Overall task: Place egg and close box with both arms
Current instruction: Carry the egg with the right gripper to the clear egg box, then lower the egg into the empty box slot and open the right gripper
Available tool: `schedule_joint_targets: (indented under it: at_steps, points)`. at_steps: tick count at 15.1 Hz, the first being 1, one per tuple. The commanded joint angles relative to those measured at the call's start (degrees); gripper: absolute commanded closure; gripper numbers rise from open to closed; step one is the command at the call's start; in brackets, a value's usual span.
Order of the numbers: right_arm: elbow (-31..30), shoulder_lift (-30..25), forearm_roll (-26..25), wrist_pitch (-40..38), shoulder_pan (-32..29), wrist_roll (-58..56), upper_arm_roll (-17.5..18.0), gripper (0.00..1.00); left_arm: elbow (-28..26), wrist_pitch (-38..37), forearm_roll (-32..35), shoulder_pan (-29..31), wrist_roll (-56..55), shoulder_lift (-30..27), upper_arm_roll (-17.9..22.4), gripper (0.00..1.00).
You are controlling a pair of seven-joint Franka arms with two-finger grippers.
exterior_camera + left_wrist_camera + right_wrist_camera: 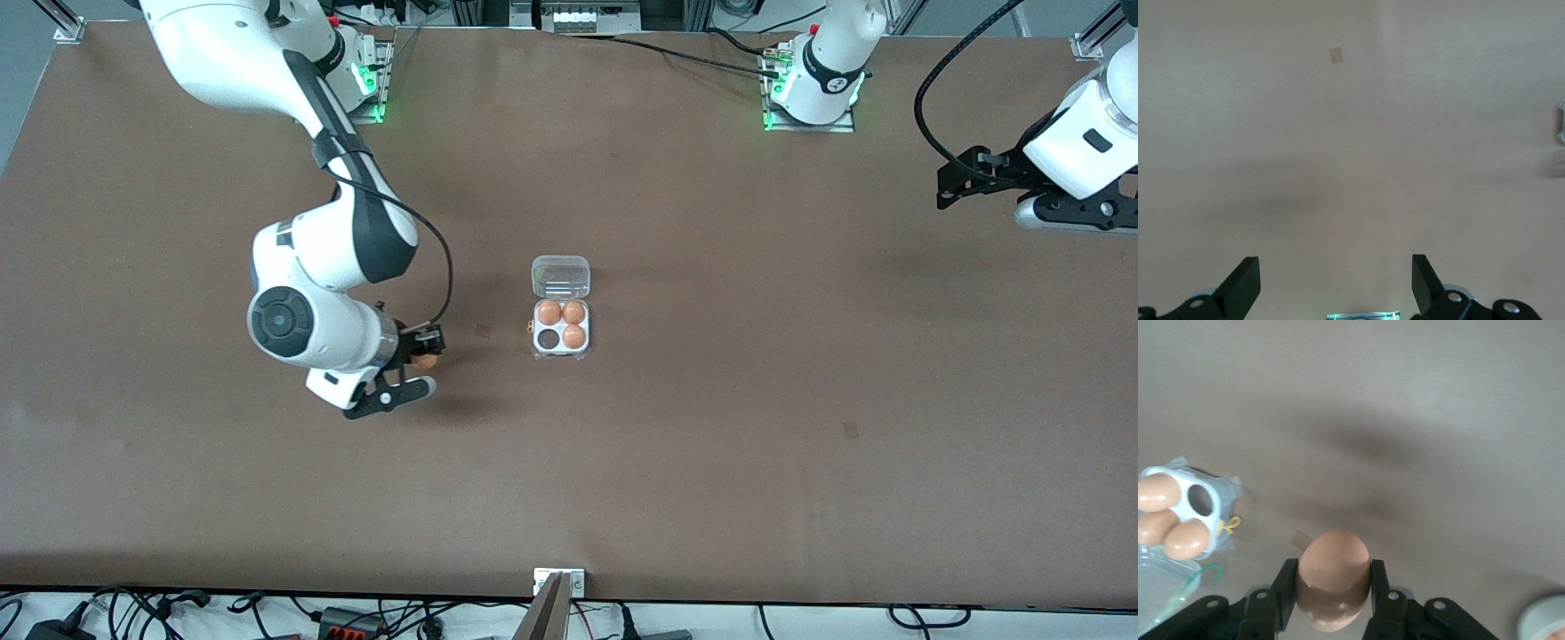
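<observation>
My right gripper [428,352] is shut on an orange-brown egg [428,361], above the table beside the box, toward the right arm's end. In the right wrist view the egg [1335,560] sits squeezed between both fingers of the right gripper [1333,583]. The box [561,354] lies mid-table with its clear lid [561,276] folded open. Three eggs fill its cups and one cup [548,339] is empty; the right wrist view shows the box [1223,495] too. My left gripper [956,178] waits open at the left arm's end, its fingers [1245,283] spread over bare table.
A round white bowl [1545,623] shows at the edge of the right wrist view. Small dark patches mark the brown table [711,427], one [483,331] between the right gripper and the box. The arm bases stand along the table's edge farthest from the front camera.
</observation>
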Motion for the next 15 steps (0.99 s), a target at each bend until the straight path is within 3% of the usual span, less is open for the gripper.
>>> schedule_joint_targets:
  at_steps: [1, 10, 15]
  points:
    - [2.1, 2.1, 1.3, 0.9, 4.6, 4.9, -0.2, 1.0, 2.6, -1.6, 1.4, -0.4, 0.7, 1.4, 0.2, 0.0]
    - [2.1, 7.1, 1.4, 12.7, 13.0, 22.8, -0.2, 1.0, 2.6, -1.9, 1.3, -0.4, 0.5, 1.4, 0.2, 0.0]
    - [2.0, 8.2, 2.7, 13.3, 13.8, 25.5, 0.1, 1.0, 2.6, -2.0, 1.4, -0.4, 0.5, 1.4, 0.2, 0.0]
